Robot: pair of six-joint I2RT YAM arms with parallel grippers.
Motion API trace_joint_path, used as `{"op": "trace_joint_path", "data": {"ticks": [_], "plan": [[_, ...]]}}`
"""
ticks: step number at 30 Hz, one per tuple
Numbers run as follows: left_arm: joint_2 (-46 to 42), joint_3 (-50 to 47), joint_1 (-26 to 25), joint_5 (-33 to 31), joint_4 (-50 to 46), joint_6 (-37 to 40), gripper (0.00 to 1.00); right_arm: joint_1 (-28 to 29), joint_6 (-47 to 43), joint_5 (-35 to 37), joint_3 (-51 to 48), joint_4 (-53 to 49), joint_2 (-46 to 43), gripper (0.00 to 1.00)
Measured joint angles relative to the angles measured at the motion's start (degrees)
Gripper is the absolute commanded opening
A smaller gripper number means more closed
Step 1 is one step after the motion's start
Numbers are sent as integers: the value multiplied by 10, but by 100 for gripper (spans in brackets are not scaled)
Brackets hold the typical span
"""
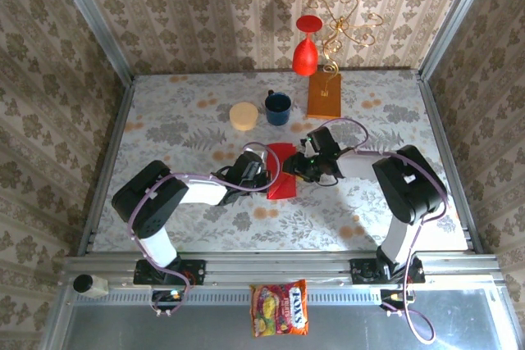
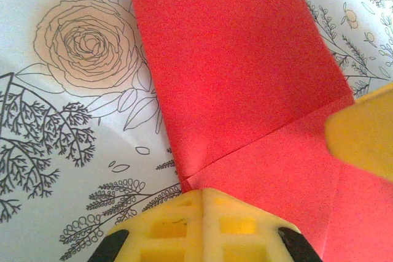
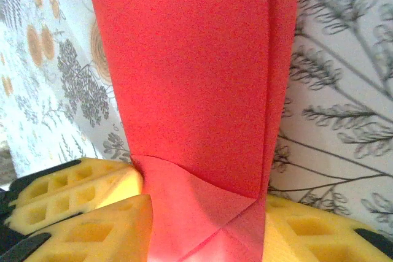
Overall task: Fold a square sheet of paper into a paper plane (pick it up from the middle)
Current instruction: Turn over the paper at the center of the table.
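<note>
The square sheet of paper (image 1: 281,171) is bright red and folded into a long strip, lying flat mid-table. One corner flap is creased diagonally across its end (image 3: 196,90). My left gripper (image 1: 261,174) is shut, and its joined yellow tips (image 2: 202,197) press at the strip's left edge, where the diagonal crease meets it (image 2: 245,78). My right gripper (image 1: 302,166) comes in from the right. Its jaws stand apart (image 3: 209,213) and straddle the folded end, a finger at each side edge. One of its fingers (image 2: 362,133) rests on the paper in the left wrist view.
Behind the paper stand a cream round disc (image 1: 244,115), a dark blue mug (image 1: 277,107) and an orange-brown block (image 1: 324,94). A red goblet vase (image 1: 305,48) and a gold wire ornament (image 1: 344,26) are at the back wall. A candy bag (image 1: 280,309) lies on the front rail.
</note>
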Motion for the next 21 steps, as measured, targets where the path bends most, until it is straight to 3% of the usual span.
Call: {"op": "trace_joint_path", "data": {"ticks": [10, 15, 20, 21], "plan": [[0, 0, 0, 0, 0, 0, 0, -12, 73, -28, -72, 140, -9, 37], [0, 0, 0, 0, 0, 0, 0, -9, 96, -42, -72, 161, 6, 22], [-2, 0, 0, 0, -2, 0, 0, -8, 105, -48, -73, 165, 14, 0], [-3, 0, 0, 0, -5, -1, 0, -9, 107, -50, -74, 165, 14, 0]]}}
